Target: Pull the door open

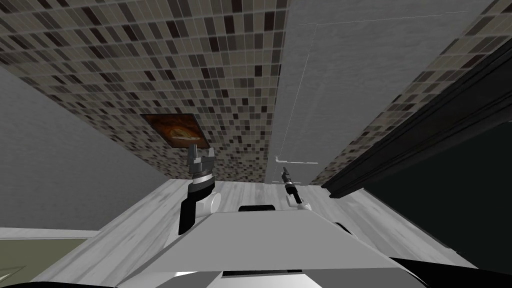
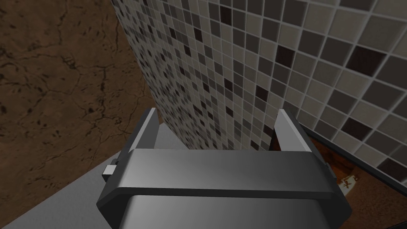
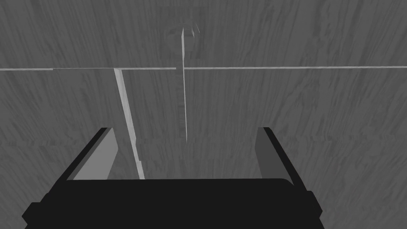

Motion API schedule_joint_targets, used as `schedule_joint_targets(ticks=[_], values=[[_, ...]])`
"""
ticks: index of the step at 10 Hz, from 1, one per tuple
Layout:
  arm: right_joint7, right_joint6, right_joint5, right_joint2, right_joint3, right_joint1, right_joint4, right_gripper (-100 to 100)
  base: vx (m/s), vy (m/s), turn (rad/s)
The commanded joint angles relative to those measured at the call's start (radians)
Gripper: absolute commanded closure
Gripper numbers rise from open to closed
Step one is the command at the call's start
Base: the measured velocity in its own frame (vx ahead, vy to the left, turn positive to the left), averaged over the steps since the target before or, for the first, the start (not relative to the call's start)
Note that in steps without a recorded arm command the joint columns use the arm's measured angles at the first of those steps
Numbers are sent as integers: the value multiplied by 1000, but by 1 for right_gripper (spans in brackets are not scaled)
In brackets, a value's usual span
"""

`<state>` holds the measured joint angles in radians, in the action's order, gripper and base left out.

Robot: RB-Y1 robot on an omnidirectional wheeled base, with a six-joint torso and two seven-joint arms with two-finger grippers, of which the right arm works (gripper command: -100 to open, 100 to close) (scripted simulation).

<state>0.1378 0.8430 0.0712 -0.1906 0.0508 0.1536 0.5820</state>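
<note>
The grey wood-grain door stands straight ahead, set into a tiled wall. Its pale lever handle sticks out low on the door. My right gripper is just short of that handle, pointing at it. In the right wrist view the handle shows edge-on as a thin pale blade running from its round mount towards my right gripper. The fingers stand open either side of the blade's end without touching it. My left gripper is raised to the left, open and holding nothing.
A mosaic-tiled wall flanks the door, with a framed brown picture by the left gripper. A dark frame and a black area run along the right. A plain grey wall closes the left. The floor is pale wood.
</note>
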Motion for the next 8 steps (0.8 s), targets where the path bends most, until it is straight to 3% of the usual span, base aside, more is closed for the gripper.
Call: schedule_joint_targets(ticks=[1,2,5,7,8], values=[[1,6,0,-1,0,11,-34,-100,-27,-85,102],[1,1,0,-1,0,6,-18,-100,-13,-36,21],[31,25,13,-37,15,-19,-32,-100,160,37,112],[31,25,13,-37,15,-19,-32,-100,99,35,17],[50,41,21,-60,25,-36,-40,-100,108,42,156]])
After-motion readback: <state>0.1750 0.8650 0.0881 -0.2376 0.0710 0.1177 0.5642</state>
